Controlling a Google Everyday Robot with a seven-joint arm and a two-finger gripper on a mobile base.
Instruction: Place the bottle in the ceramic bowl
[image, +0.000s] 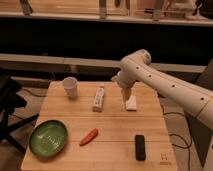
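Observation:
The bottle, slim and white, lies on its side in the middle of the wooden table's far half. The ceramic bowl, green and shallow, sits empty at the front left corner. My white arm reaches in from the right, and the gripper points down just right of the bottle, about a hand's width from it. It hangs open high over the table, in front and to the left of a small flat white block, and holds nothing.
A white paper cup stands at the far left of the table. A red-orange pepper-like item lies between bowl and centre. A black rectangular object lies front right. A dark chair stands to the left.

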